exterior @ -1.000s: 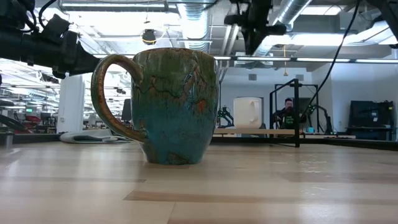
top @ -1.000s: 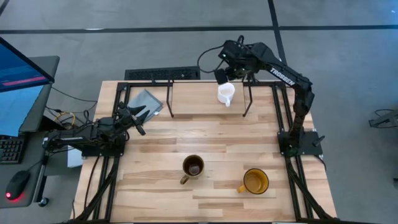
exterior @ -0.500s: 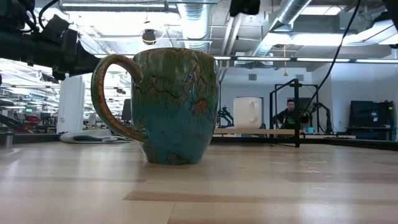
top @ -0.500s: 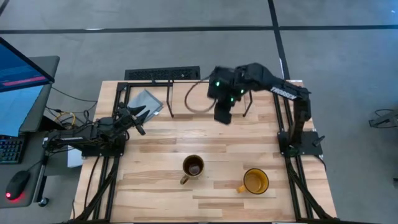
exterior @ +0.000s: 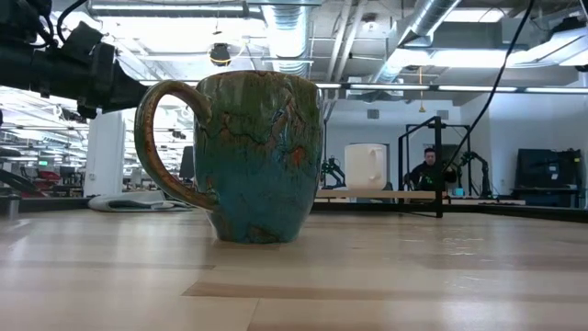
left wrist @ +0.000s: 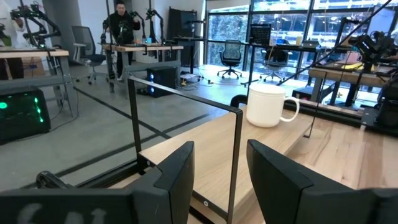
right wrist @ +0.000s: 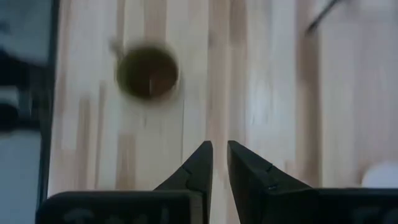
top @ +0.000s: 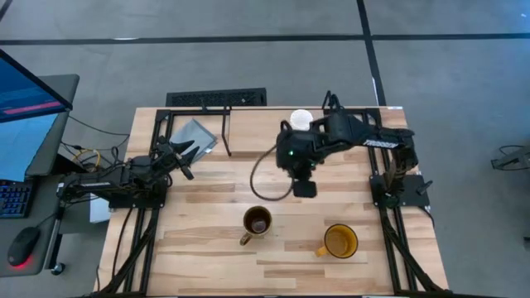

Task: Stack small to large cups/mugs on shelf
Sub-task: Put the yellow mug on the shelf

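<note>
With the white mug (top: 301, 120) already on the far shelf (top: 225, 132), your empty, nearly closed right gripper (top: 305, 189) hovers mid-table near the brown mug (top: 257, 222), likely heavy, glazed and slippery, so grip its rim wall.

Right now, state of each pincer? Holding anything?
Left pincer: open, empty, parked at the table's left edge.
Right pincer: fingers nearly together, a narrow gap between them, holding nothing, above mid-table.

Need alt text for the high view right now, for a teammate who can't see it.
The right gripper hangs empty over mid-table, near the brown mug. The white mug sits on the shelf; the yellow mug is on the table; the left gripper waits at the left.
</note>
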